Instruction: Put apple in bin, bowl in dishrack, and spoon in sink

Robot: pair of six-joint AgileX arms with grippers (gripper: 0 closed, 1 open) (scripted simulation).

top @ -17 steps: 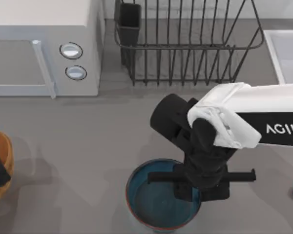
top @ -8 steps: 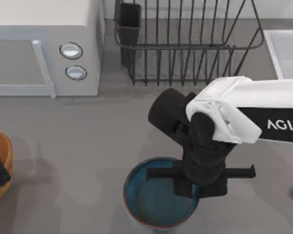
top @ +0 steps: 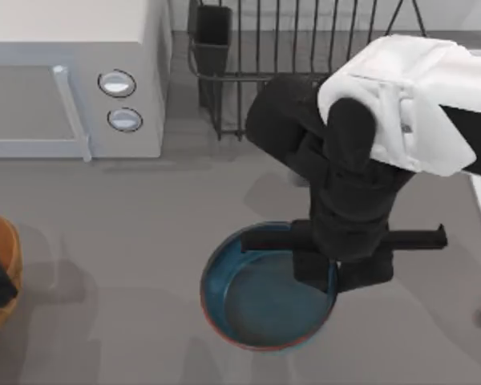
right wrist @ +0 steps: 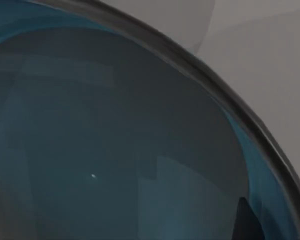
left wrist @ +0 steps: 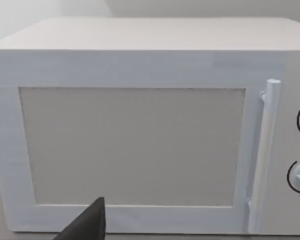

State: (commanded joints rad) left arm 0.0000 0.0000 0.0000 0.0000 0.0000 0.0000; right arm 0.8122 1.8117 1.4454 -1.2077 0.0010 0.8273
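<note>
While the right gripper (top: 337, 273) hangs over the bowl (top: 256, 309) at the bench's near middle, its fingers grip the rim; the left arm sits at the bin (top: 4, 281).

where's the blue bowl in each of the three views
Top view: the bowl is held up above the bottom centre of the table, with the right gripper over its right rim.
Left wrist view: the bowl is not in it; the camera faces the white box with two round knobs.
Right wrist view: close up, the bowl's blue inside and curved rim take up most of the picture.
Shared landmark: the bowl's rim, seen from the top and right wrist views.
</note>
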